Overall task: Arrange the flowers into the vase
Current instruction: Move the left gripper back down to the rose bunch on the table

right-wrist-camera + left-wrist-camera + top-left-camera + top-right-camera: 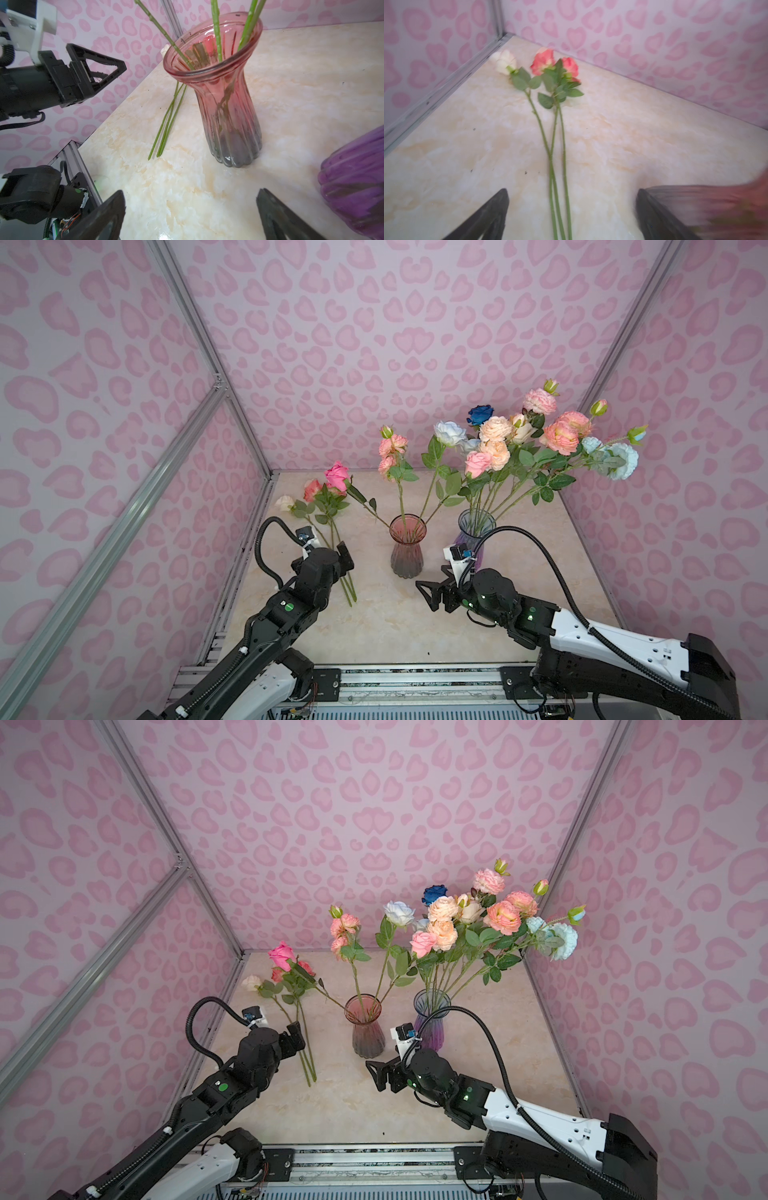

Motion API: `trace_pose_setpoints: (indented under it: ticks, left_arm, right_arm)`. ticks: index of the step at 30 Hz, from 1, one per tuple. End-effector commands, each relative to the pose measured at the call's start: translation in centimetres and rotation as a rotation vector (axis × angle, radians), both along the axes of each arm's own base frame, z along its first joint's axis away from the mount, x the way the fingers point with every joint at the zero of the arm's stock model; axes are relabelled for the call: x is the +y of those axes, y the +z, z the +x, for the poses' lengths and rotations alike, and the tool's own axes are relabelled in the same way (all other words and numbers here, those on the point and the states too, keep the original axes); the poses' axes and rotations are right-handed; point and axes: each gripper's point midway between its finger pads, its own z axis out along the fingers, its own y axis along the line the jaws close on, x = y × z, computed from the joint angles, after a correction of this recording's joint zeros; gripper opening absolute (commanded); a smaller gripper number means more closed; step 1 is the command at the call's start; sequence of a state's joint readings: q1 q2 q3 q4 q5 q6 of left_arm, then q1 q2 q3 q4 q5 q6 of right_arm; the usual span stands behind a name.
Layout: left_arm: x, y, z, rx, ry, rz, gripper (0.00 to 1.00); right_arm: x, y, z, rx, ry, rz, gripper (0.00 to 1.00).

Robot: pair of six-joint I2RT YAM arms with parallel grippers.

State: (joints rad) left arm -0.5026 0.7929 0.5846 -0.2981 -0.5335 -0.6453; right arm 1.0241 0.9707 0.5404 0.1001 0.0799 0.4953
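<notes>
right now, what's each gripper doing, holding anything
Left gripper: open, holding nothing, above the flowers lying on the table.
Right gripper: open, holding nothing.

Pale lilac walls (374, 323) are patterned with pink blotches. The tabletop (395, 626) is marbled cream. At centre frame, a pink vase (407, 547) shaded to grey and a purple vase (467, 537) are filled with pink, peach, pale blue and deep blue flowers (494, 429).
</notes>
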Motion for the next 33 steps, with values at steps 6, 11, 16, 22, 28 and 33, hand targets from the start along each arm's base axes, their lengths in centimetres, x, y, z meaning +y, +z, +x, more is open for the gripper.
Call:
trace_pose_setpoints:
  ticks: [6, 11, 16, 22, 28, 33]
  left_arm:
    - [1.2, -3.1, 3.5, 0.176, 0.059, -0.163, 0.52]
    - [2.1, -4.6, 7.1, 0.277, 0.102, -0.145, 0.60]
    - [3.0, -6.4, 10.1, 0.354, 0.135, -0.189, 0.60]
    - [3.5, -8.2, 12.3, 0.428, 0.139, -0.208, 0.58]
    - [3.3, -9.7, 14.1, 0.497, 0.119, -0.182, 0.54]
    - [2.9, -10.6, 15.0, 0.548, 0.096, -0.169, 0.53]
  right_arm:
    - [-1.8, 0.6, 1.1, -0.051, -0.102, -0.001, 0.96]
    - [-3.4, 0.4, 1.4, -0.065, -0.154, -0.009, 0.96]
    - [-5.4, 0.7, 1.5, -0.068, -0.194, -0.007, 0.96]
    - [-8.3, 0.8, 1.9, -0.047, -0.251, 0.035, 0.96]
    - [-9.2, -0.2, 2.2, -0.005, -0.249, 0.043, 0.96]
    - [-9.3, -0.2, 2.3, -0.010, -0.241, 0.036, 0.96]
